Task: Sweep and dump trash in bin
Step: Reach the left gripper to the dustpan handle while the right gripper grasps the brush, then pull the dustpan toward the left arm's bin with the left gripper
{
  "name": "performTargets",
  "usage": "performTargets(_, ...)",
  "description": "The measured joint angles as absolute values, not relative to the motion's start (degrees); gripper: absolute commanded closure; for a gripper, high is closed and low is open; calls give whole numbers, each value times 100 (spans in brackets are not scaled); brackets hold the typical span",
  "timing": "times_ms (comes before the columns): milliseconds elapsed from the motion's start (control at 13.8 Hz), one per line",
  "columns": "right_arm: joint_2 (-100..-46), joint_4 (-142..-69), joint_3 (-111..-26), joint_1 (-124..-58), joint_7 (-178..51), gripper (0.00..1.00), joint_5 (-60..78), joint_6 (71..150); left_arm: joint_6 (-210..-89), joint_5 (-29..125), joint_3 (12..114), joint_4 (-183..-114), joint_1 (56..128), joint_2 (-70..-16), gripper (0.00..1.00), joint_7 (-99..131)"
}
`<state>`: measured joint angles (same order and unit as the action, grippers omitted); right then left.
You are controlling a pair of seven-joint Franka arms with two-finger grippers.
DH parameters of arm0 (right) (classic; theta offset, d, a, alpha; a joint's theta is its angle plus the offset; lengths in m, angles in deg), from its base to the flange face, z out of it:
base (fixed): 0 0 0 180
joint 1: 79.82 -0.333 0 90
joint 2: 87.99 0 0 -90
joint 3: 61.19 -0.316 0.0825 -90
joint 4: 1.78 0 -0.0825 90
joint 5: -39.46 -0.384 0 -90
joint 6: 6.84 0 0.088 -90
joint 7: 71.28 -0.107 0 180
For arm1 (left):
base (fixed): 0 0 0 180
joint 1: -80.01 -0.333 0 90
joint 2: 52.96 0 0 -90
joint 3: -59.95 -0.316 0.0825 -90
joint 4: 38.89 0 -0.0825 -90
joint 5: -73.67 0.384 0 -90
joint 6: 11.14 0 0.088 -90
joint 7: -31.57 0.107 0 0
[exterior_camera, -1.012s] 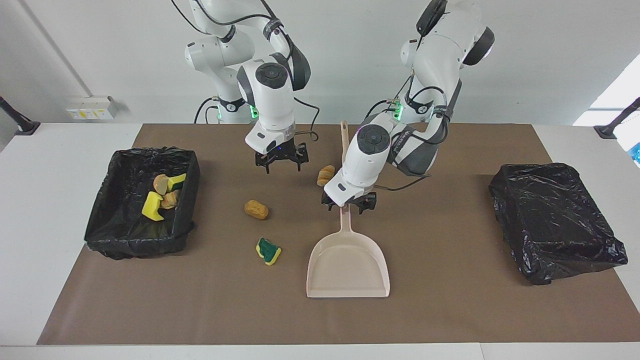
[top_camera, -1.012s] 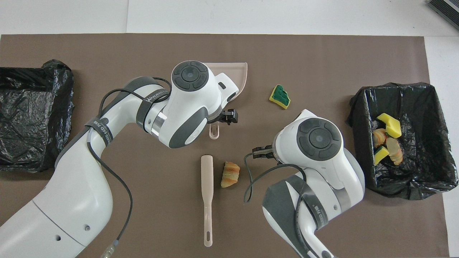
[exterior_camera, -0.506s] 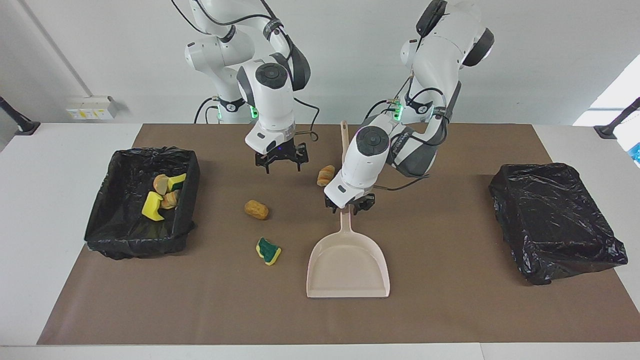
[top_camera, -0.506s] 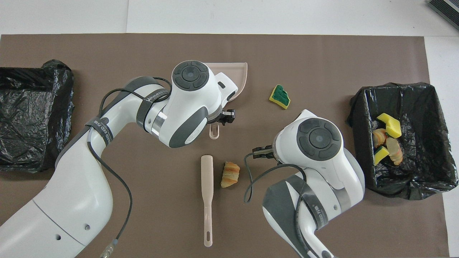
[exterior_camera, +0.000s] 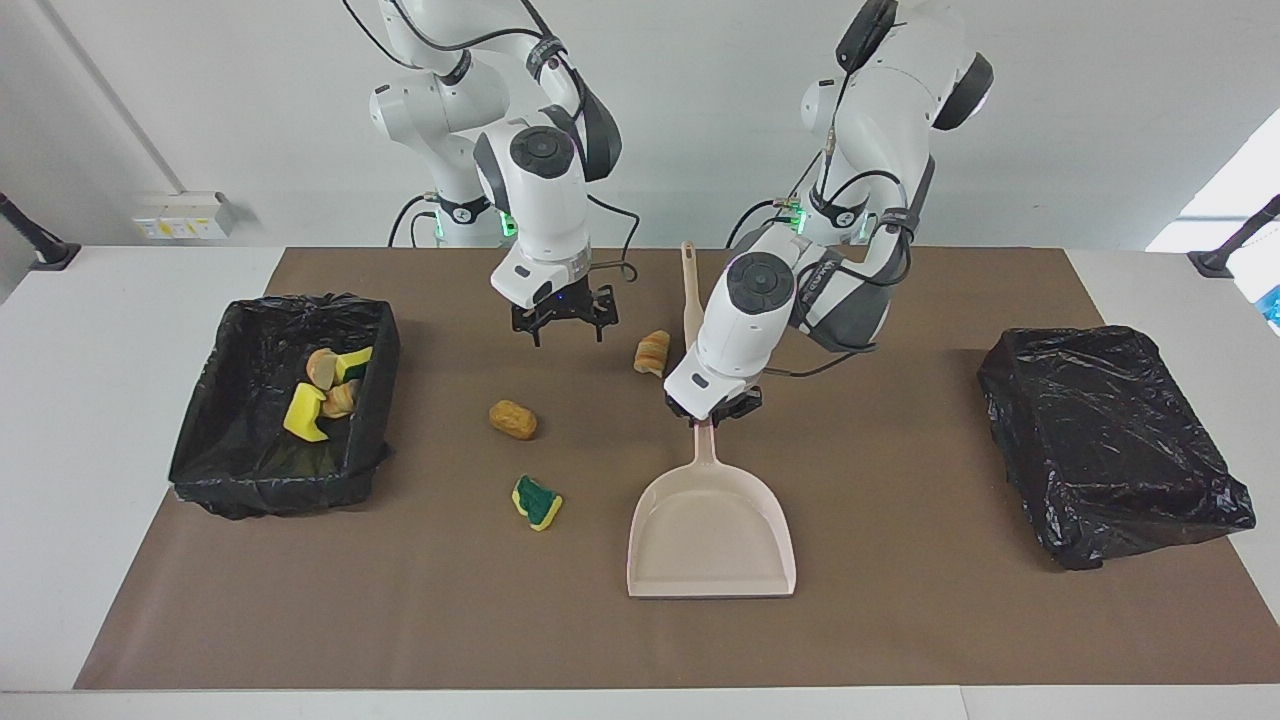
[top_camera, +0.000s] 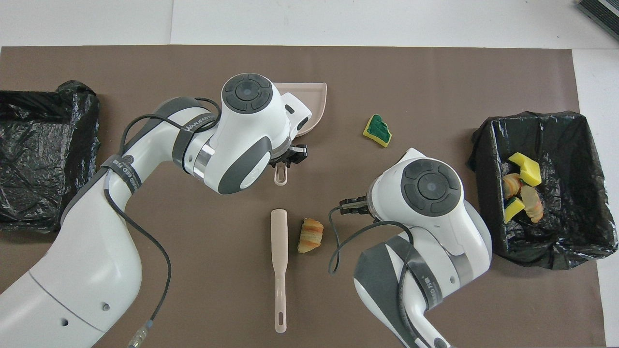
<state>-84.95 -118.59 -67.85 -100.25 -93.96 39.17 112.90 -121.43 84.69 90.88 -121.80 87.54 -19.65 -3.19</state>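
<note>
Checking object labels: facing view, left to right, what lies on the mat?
open bin → brown lump → sponge → croissant → dustpan → covered bin

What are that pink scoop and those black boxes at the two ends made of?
The scoop looks like smooth moulded plastic: even pale pink, one piece, a soft sheen. The open box holding scraps and the covered box show thin black plastic film, glossy and crinkled; what lies under the film cannot be seen.
</note>
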Motion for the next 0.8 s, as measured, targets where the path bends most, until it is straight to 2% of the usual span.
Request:
performTargets(361,-8549,-11871,-6821,-10285,-9557,0,3576,11300,-11421,8466,9088,-12168,8218,-2620,100,1438)
performTargets(795,-8559,-12042,-6855,-11614,-11316,0,3559,11723,-10479,8461,9067,-12358,7167,-3418,100,4543)
